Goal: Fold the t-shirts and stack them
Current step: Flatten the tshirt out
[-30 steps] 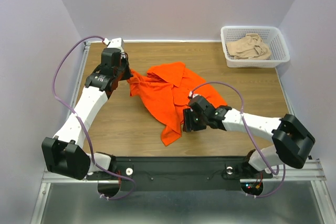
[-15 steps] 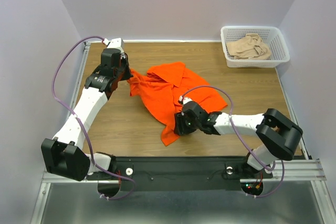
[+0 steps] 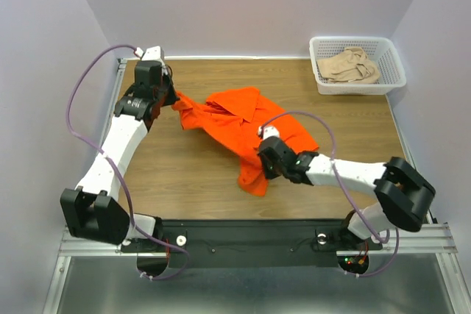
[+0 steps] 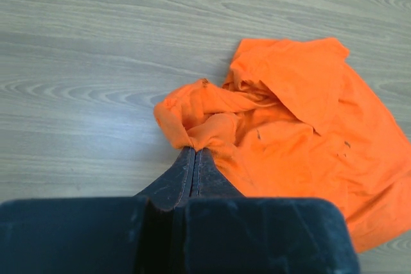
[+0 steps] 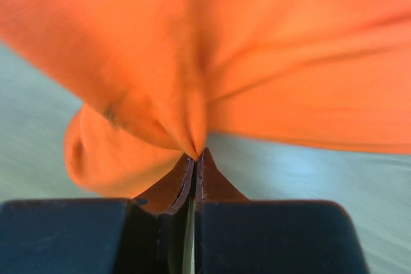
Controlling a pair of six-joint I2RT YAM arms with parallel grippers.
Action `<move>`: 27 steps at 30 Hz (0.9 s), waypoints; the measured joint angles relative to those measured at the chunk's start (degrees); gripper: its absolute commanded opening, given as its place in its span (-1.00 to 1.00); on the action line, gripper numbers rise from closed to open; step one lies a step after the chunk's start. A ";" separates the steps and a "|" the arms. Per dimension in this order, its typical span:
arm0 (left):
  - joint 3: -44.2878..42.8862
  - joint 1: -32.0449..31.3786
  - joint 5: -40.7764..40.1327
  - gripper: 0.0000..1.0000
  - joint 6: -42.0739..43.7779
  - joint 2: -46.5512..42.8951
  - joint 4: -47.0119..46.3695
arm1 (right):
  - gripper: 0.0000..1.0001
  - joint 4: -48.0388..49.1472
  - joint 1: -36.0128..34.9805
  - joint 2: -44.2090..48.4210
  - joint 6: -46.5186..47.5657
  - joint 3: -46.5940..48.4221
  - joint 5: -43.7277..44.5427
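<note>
The bright orange t-shirt (image 3: 243, 124) lies crumpled across the middle of the wooden table (image 3: 169, 174). My left gripper (image 3: 171, 99) is shut on a bunched corner of the shirt at its far left end; the wrist view shows the orange t-shirt (image 4: 289, 120) pinched at my left gripper (image 4: 194, 150). My right gripper (image 3: 259, 158) is shut on a fold near the shirt's near edge, with the orange t-shirt (image 5: 257, 62) rising from my right gripper (image 5: 196, 154). The beige-tan t-shirt (image 3: 352, 65) sits crumpled in the white basket (image 3: 359, 89).
The white lattice basket stands at the table's far right corner. A metal rail (image 3: 243, 237) runs along the near edge with both arm bases. Purple cables (image 3: 85, 93) loop off each arm. Grey walls close in the left, back and right sides.
My right gripper has closed on the shirt's near fold and pulled it a little to the right. My left gripper has drawn its corner farther toward the back left, stretching the cloth.
</note>
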State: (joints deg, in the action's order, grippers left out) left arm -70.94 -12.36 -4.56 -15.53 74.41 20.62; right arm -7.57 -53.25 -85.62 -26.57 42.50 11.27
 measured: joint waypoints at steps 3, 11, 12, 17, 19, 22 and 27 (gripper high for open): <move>-7.21 1.77 0.94 -1.00 -0.72 4.92 0.55 | -0.99 -9.92 5.18 4.24 6.56 6.56 9.79; -37.97 4.00 7.21 -1.00 -5.25 20.57 1.40 | -0.99 -16.68 18.27 3.04 27.74 42.64 31.39; -41.51 4.11 7.96 -1.00 -5.90 21.14 0.94 | -0.99 -16.15 18.32 2.25 31.10 48.26 33.57; -47.41 4.26 9.97 -1.00 -7.30 17.59 -2.10 | -0.99 -16.24 17.99 0.48 42.42 64.39 37.62; -46.95 4.28 10.21 -1.00 -7.30 13.86 -2.99 | -0.99 -16.13 17.92 1.29 45.07 66.31 37.59; -44.96 4.28 10.29 -1.00 -7.19 6.03 -4.59 | -0.98 -16.57 17.92 4.96 49.27 66.60 35.87; -44.22 4.28 10.29 -1.00 -6.23 -3.85 -6.25 | -0.96 -16.85 17.79 12.59 52.65 65.53 29.42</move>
State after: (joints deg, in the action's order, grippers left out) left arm -115.15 -8.08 5.74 -21.76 70.57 14.37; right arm -24.43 -35.46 -73.03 26.09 108.03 40.69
